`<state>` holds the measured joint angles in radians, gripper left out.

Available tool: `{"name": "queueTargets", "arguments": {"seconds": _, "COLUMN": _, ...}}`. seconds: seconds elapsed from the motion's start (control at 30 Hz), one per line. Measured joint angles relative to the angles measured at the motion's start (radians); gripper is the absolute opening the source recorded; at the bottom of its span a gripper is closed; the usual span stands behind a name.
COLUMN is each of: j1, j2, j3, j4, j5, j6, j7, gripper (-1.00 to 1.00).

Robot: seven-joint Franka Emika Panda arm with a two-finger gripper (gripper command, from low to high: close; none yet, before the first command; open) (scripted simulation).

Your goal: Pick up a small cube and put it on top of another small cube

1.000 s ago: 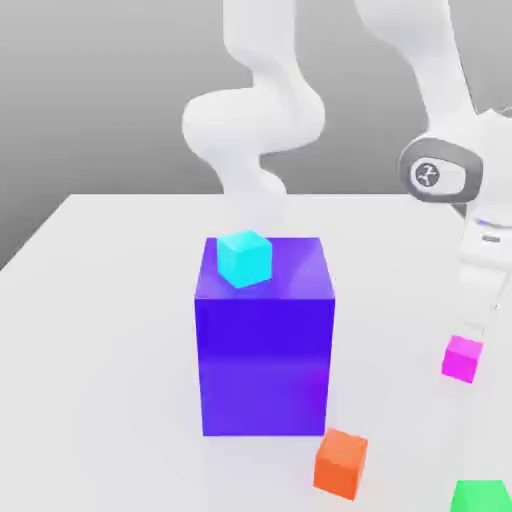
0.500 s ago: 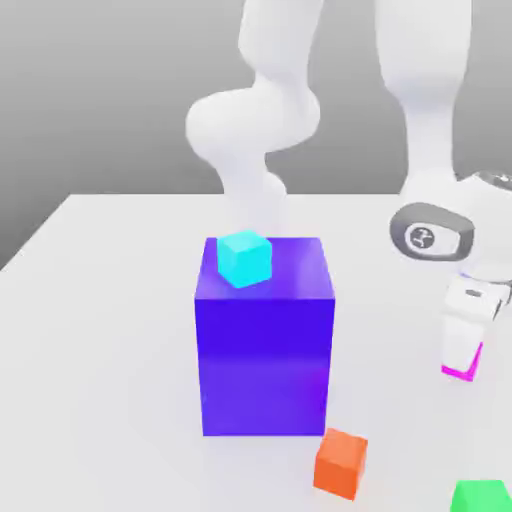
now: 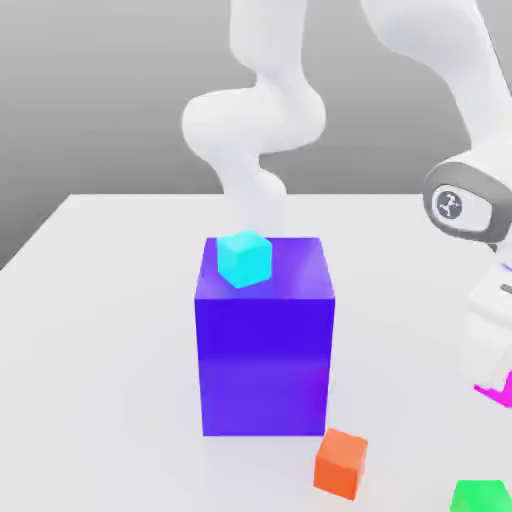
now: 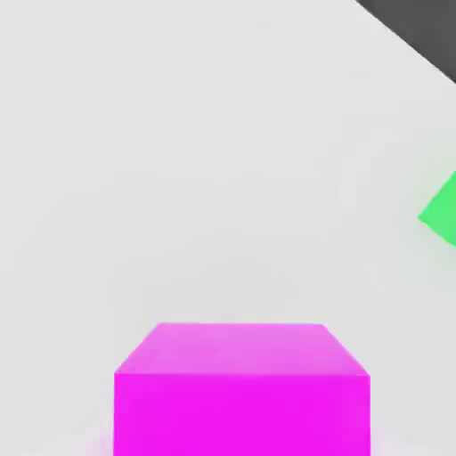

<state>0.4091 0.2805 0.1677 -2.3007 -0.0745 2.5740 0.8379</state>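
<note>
Fingers [image 3: 486,358] clamped on the magenta cube [image 4: 241,414], and it's shifted with them, now at the exterior view's four o'clock; grasp looks sound, stacking still to come.

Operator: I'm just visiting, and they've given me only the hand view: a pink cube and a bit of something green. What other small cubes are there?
Observer: Two more show in the exterior view: an orange cube and a cyan cube.
Operator: Is the cyan one down on the table?
Observer: No, it sits on top of a big blue-purple block.
Operator: And the orange one, is it up there too?
Observer: No, it rests on the white table, by the block's near corner on the exterior view's right.
</note>
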Motion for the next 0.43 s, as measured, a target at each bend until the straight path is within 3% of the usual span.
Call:
{"name": "queueTargets", "arguments": {"seconds": 0.13, "j1": -0.049, "j2": 0.061, "j3": -0.055, "j4": 0.134, "j5": 0.016, "j6": -0.069, "j7": 0.014, "gripper": -1.0}}
{"name": "queueTargets", "arguments": {"seconds": 0.23, "j1": -0.049, "j2": 0.156, "j3": -0.074, "j4": 0.162, "j5": 0.004, "j6": -0.002, "j7": 0.027, "gripper": -1.0}}
{"name": "queueTargets", "arguments": {"seconds": 0.27, "j1": -0.046, "j2": 0.183, "j3": -0.079, "j4": 0.165, "j5": 0.001, "j6": 0.022, "j7": 0.03, "gripper": 1.0}}
{"name": "queueTargets", "arguments": {"seconds": 0.43, "j1": -0.046, "j2": 0.183, "j3": -0.079, "j4": 0.165, "j5": 0.001, "j6": 0.022, "j7": 0.03, "gripper": 1.0}}
